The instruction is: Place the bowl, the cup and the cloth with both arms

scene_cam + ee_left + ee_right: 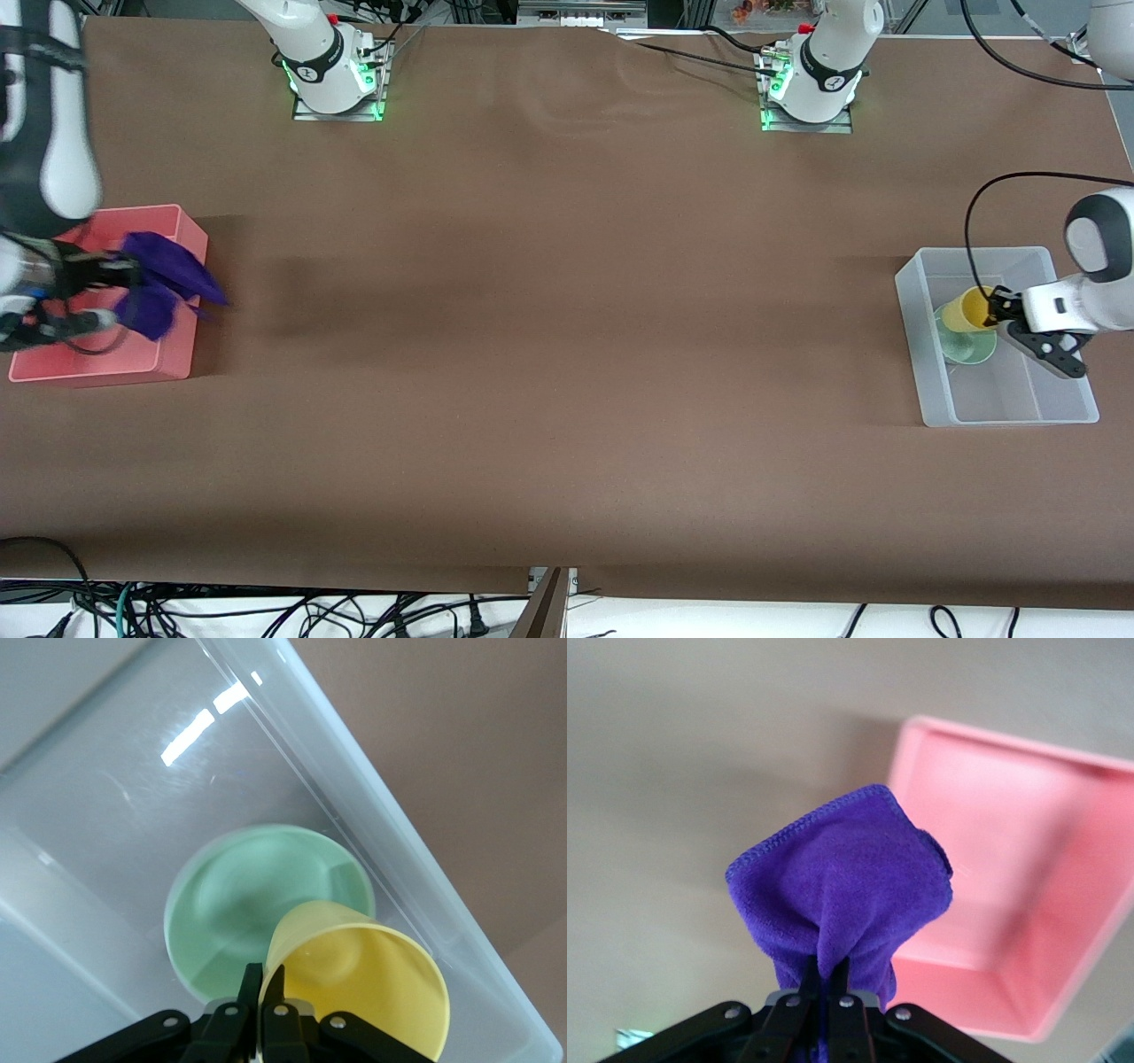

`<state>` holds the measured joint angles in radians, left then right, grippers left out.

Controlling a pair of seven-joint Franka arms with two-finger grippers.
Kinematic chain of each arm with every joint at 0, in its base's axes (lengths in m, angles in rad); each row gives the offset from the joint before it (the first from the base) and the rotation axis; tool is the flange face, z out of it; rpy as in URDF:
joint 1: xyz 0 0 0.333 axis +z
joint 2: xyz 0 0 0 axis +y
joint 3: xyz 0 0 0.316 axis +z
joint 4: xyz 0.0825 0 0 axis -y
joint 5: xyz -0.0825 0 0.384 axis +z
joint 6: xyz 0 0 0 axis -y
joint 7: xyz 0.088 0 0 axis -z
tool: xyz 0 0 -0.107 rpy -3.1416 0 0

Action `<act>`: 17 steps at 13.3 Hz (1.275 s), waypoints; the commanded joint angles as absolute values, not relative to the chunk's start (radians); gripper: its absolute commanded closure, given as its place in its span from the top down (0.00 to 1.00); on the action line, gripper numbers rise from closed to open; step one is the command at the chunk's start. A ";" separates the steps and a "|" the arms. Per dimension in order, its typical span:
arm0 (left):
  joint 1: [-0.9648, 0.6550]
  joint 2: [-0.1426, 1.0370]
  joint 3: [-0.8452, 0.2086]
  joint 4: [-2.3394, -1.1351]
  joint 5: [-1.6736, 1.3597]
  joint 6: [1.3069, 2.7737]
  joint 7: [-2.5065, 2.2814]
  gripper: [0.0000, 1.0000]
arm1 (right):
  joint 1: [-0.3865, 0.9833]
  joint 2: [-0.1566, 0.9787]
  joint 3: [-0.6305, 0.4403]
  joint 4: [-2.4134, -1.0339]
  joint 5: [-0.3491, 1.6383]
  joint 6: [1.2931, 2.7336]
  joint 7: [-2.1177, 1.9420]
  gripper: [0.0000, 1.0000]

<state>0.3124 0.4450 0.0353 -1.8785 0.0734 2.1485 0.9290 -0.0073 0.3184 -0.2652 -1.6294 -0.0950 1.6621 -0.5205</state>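
My left gripper (999,310) is shut on the rim of the yellow cup (968,310) and holds it tilted over the mint-green bowl (964,341), inside the clear plastic bin (1010,403) at the left arm's end of the table. In the left wrist view the cup (372,988) hangs from my gripper (263,979) above the bowl (252,904). My right gripper (120,288) is shut on a purple cloth (164,283) and holds it over the pink bin (106,368) at the right arm's end. The right wrist view shows the cloth (842,886) bunched at my gripper (828,970).
The two arm bases (332,75) (811,89) stand along the table edge farthest from the front camera. The brown table top (567,354) lies between the two bins. The pink bin (1028,904) shows in the right wrist view.
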 commanded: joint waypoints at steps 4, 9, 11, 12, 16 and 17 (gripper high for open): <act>0.304 0.394 0.035 -1.841 0.074 2.155 0.930 1.00 | -0.046 0.342 -0.405 -1.756 -0.120 1.748 -0.638 0.00; 0.293 0.284 0.028 -1.781 -0.117 2.129 0.859 1.00 | -0.048 0.350 -0.407 -1.780 -0.098 1.796 -0.634 1.00; 0.249 0.224 0.029 -1.776 -0.152 2.048 0.708 1.00 | -0.046 0.321 -0.405 -1.731 -0.043 1.772 -0.634 1.00; 0.223 0.197 0.032 -1.770 -0.146 1.990 0.608 1.00 | -0.045 0.298 -0.397 -1.692 0.015 1.740 -0.634 1.00; 0.128 0.163 0.026 -1.611 -0.067 1.655 0.236 1.00 | -0.041 0.244 -0.203 -1.516 -0.029 1.666 -0.624 1.00; 0.114 0.149 0.025 -1.577 -0.067 1.585 0.163 1.00 | -0.041 0.217 -0.158 -1.487 -0.072 1.680 -0.620 1.00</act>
<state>0.1384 0.1573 0.0217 -1.6555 -0.0937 1.7065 0.2937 -0.0345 0.2502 -0.2332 -1.5445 -0.0103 1.6963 -0.6241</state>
